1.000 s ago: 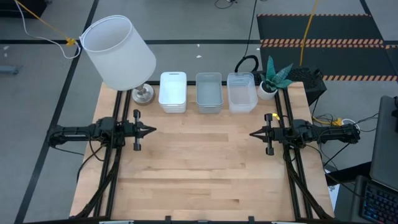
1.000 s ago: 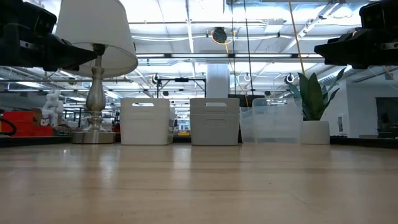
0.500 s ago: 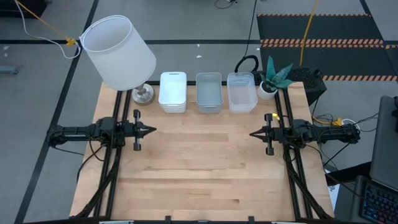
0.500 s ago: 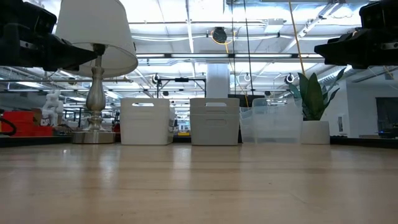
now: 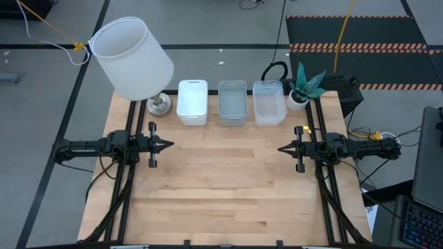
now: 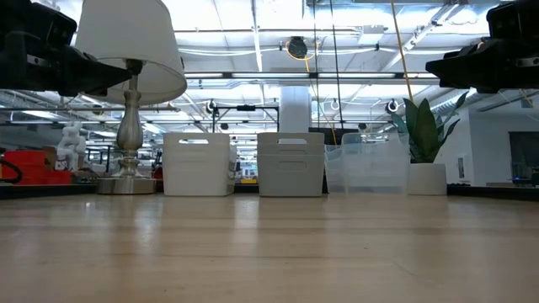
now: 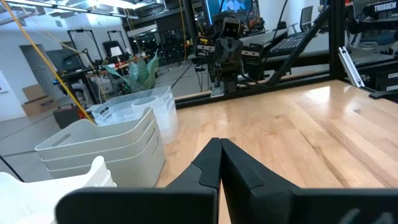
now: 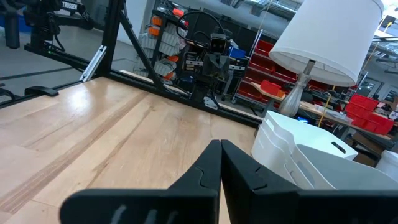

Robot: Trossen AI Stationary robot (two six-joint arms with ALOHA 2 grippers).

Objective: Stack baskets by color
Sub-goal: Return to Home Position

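A pale wooden bench (image 5: 221,194) fills the lower middle of the high view, on a grey floor (image 5: 41,104) crossed by dark lines. A black mat (image 5: 353,31) with orange-striped edges lies at upper right. A white-shaded lamp (image 5: 131,59) stands at the bench's upper left corner, and a potted plant (image 5: 302,86) at its upper right. In the low view, bright ceiling strip lights (image 6: 253,76) run across the top, and red bins (image 6: 34,168) sit at far left.

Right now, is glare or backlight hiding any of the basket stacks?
Low view: bright ceiling lights backlight the scene, and the clear stack nearly blends into the background. High view: even light, with the white stack and grey stack plain to see and no glare on them.
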